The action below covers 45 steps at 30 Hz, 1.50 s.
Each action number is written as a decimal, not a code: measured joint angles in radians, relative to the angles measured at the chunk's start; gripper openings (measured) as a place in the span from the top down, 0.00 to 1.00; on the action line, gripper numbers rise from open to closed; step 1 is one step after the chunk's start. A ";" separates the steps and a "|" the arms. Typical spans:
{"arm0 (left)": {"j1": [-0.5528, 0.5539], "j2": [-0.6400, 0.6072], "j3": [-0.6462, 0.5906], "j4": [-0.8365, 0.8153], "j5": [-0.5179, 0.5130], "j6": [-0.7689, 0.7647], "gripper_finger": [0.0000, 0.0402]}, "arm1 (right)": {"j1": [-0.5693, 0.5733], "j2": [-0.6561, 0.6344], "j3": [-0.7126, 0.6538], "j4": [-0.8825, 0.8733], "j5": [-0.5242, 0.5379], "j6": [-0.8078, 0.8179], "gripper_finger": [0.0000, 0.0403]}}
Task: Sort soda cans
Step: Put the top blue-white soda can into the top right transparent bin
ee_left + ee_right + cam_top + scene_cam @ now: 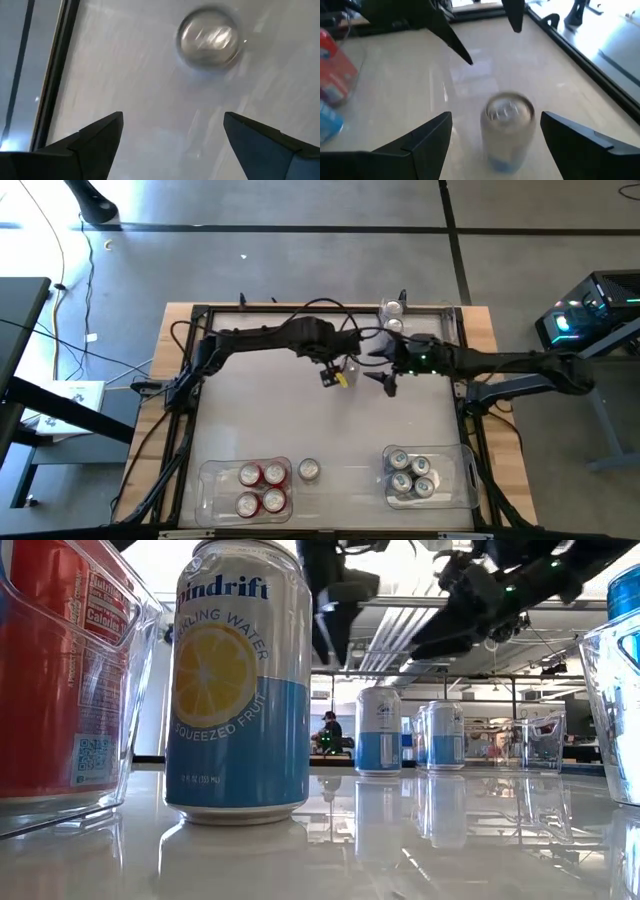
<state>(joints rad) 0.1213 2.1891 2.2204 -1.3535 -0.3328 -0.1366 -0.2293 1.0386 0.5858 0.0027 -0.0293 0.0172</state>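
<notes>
Landmark: the lone can (309,470) standing on the table (300,420) between the two clear bins at the near edge; in the low view it shows a lemon label above a light-blue lower band.

Left of the lone can, the left bin (215,490) holds four red cans (261,488) in a two-by-two block.

Beyond the lone can, toward the far edge, the left gripper (340,375) hangs above the table. Its fingers (100,137) are spread wide and grasp nothing. The left wrist view shows one silver can top (208,37) ahead of the fingers, not between them and not touched.

Farther right of the lone can, the right gripper (388,378) is also raised, just beside the left gripper. Its fingers (427,135) are spread and hold nothing. In the right wrist view, a blurred can (507,129) stands between the two fingers, with a gap on each side.

Two more cans (392,317) stand at the table's far edge, beyond both grippers.

Right of the lone can, the right bin (465,475) holds four blue cans (410,475) grouped together.
</notes>
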 joint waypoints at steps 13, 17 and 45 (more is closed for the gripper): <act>-0.015 -0.265 -0.743 0.657 0.008 -0.094 0.15 | 0.012 0.293 0.000 0.339 0.132 0.064 0.25; -0.028 -0.278 -0.924 1.044 0.059 -0.035 0.15 | 0.016 0.338 0.000 0.350 0.131 0.072 0.25; -0.274 -0.253 -1.064 1.429 -0.249 -0.089 0.16 | 0.018 0.322 0.002 0.251 -0.006 -0.012 0.25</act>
<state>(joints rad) -0.1528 1.9366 1.1564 0.0759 -0.5822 -0.2259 -0.2111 1.3609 0.5880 0.2539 -0.0349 0.0055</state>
